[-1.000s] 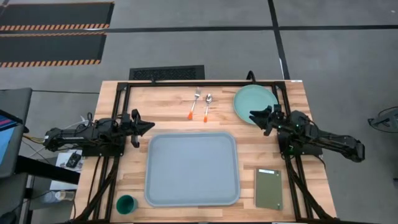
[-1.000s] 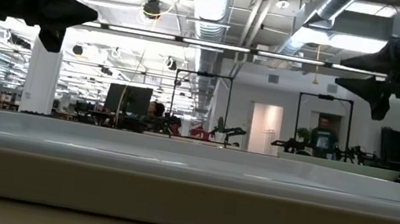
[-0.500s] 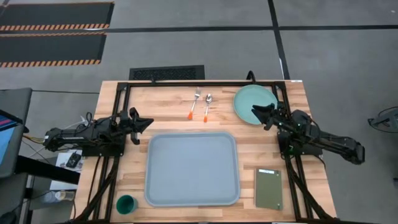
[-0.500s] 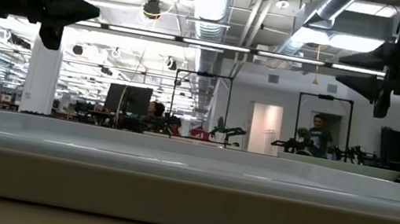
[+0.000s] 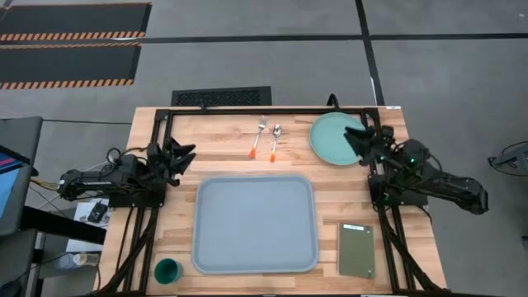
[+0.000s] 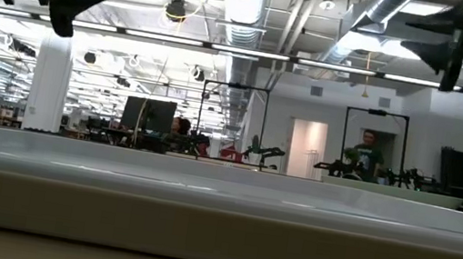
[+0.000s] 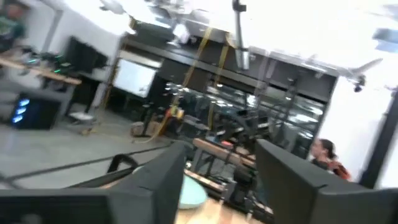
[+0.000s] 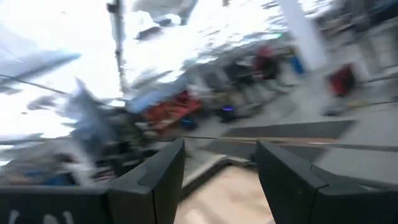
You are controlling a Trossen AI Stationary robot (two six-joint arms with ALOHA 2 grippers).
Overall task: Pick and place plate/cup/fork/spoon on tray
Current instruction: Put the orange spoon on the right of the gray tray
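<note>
The pale mint plate lies at the table's far right. The orange-handled fork and spoon lie side by side at the far middle. The grey-blue tray sits in the middle, and the dark green cup stands by its near left corner. My left gripper hovers open above the table, left of the tray's far left corner, with nothing between its fingers. My right gripper hovers open over the plate's right edge, high above it in the low view.
A dark olive slab lies right of the tray near the front edge. A black frame runs along the table's far edge and sides. Bare wood shows between the tray and the utensils. A person stands in the room behind.
My left gripper has opened, risen and drawn back a little toward the table's far left. My right gripper has moved toward the far edge, over the plate's right edge, and risen, staying open. Nothing on the table has moved.
</note>
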